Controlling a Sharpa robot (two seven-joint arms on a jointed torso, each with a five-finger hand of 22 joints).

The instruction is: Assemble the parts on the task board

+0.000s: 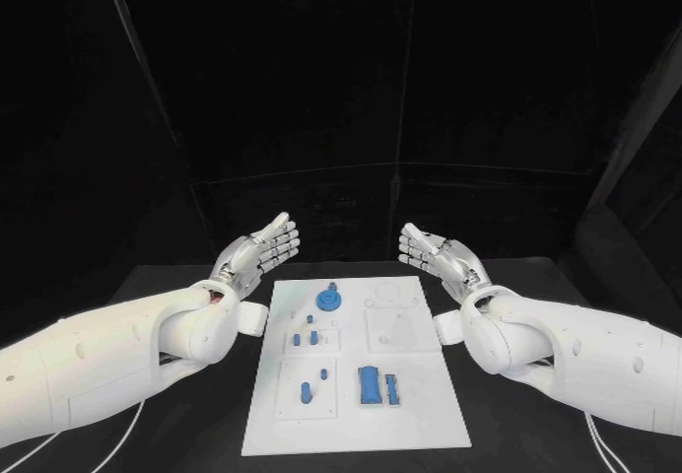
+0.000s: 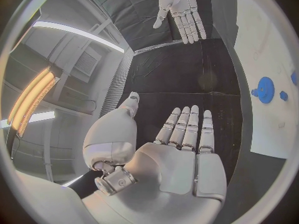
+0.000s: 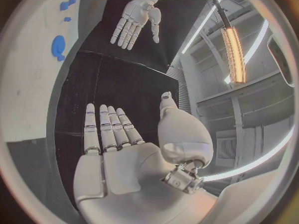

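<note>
The white task board lies in the middle of the black table. On it sit a blue gear at the far end, small blue pegs midway, and a larger blue block with more blue pieces near the front. My left hand is raised above the table to the left of the board's far end, fingers straight and apart, holding nothing. My right hand mirrors it on the right, also flat and empty. The left wrist view shows the left hand, the right hand, the gear and the board.
Black table surface surrounds the board on both sides and beyond it. A black curtain closes the back. In the right wrist view the board with the blue gear lies beside the flat palm.
</note>
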